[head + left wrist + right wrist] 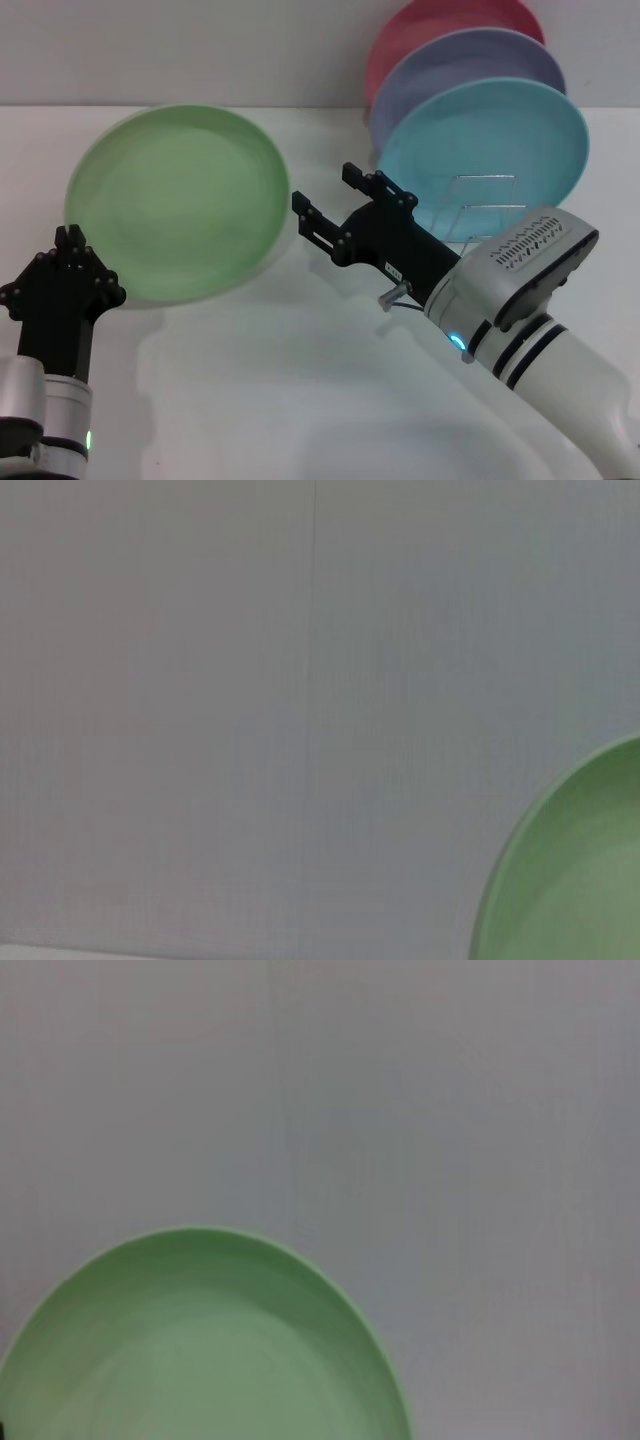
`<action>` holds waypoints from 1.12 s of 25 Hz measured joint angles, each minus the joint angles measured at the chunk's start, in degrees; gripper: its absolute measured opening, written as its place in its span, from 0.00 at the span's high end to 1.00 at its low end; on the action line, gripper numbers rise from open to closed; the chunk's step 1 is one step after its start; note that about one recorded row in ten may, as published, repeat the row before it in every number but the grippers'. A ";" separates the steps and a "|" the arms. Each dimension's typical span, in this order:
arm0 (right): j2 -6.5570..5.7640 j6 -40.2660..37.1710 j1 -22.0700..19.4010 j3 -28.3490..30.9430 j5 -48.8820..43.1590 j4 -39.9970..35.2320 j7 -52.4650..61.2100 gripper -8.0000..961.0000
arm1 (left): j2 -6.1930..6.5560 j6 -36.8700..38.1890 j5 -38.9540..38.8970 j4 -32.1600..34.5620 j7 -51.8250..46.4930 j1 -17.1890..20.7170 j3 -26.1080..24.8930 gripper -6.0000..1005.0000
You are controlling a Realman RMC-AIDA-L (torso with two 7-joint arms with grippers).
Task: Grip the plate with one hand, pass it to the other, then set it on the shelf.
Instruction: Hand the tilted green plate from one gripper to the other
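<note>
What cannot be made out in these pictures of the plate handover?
- Head view: whether the left gripper is shut on the green plate; its fingers lie at the rim.
- Head view: the shelf is mostly behind the cyan plate and right arm.
- Wrist views: plate cut off by the edges.

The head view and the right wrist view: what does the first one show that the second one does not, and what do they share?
Only the head view shows the left gripper at the plate's lower left rim, the right gripper with open fingers beside its right edge, and the shelf holding cyan, purple and pink plates. The right wrist view shows the plate against a plain grey wall. Both show the light green plate.
</note>
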 joint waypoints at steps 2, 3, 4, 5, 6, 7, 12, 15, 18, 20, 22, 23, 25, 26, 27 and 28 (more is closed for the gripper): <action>0.01 0.47 0.25 0.38 -0.29 0.01 0.01 0.24 | 0.00 0.28 -1.07 0.91 1.55 0.01 0.39 0.91; 0.01 0.78 0.41 0.56 -0.32 0.04 0.01 0.24 | 0.00 0.50 -1.55 1.25 2.22 0.03 0.65 0.91; 0.02 1.21 0.53 0.77 -0.34 0.12 0.01 0.25 | 0.00 0.87 -2.09 1.55 2.87 0.04 0.91 0.91; 0.03 1.62 0.67 0.97 -0.35 0.18 0.05 0.25 | 0.00 1.19 -2.53 1.75 3.25 0.05 1.22 0.91; 0.04 2.05 0.84 1.23 -0.35 0.22 0.11 0.25 | 0.00 1.54 -2.98 1.91 3.64 0.05 1.55 0.91; 0.05 2.48 1.00 1.40 -0.35 0.23 0.26 0.26 | 0.00 1.87 -3.36 2.10 3.98 0.04 1.94 0.91; 0.06 3.98 1.62 1.75 -0.35 0.33 0.55 0.27 | 0.00 2.72 -3.99 2.52 4.65 -0.06 3.28 0.91; 0.12 5.04 1.93 2.15 -0.35 0.40 0.57 0.28 | 0.00 2.73 -4.02 2.62 4.59 -0.16 3.44 0.90; 0.16 6.01 2.30 2.71 -0.35 0.46 0.59 0.29 | 0.00 2.58 -4.04 2.64 4.43 -0.30 3.54 0.90; 0.20 6.41 2.51 3.06 -0.35 0.49 0.60 0.30 | 0.00 2.50 -3.98 2.65 4.40 -0.32 3.63 0.90; 0.24 6.61 2.64 3.15 -0.35 0.50 0.61 0.30 | 0.00 2.47 -3.85 2.64 4.39 -0.33 3.80 0.90; 0.26 6.63 2.68 3.16 -0.35 0.52 0.61 0.31 | -0.01 2.47 -3.79 2.65 4.39 -0.36 3.93 0.90; 0.31 6.67 2.70 3.25 -0.35 0.53 0.62 0.31 | 0.00 2.46 -3.68 2.65 4.39 -0.41 4.12 0.90; 0.33 6.68 2.71 3.35 -0.35 0.54 0.61 0.31 | 0.00 2.45 -3.66 2.65 4.39 -0.42 4.22 0.90; 0.35 6.70 2.73 3.51 -0.35 0.53 0.62 0.32 | -0.01 2.45 -3.64 2.65 4.43 -0.46 4.40 0.90; 0.37 6.71 2.76 3.65 -0.35 0.54 0.61 0.32 | 0.00 2.49 -3.62 2.65 4.47 -0.51 4.55 0.90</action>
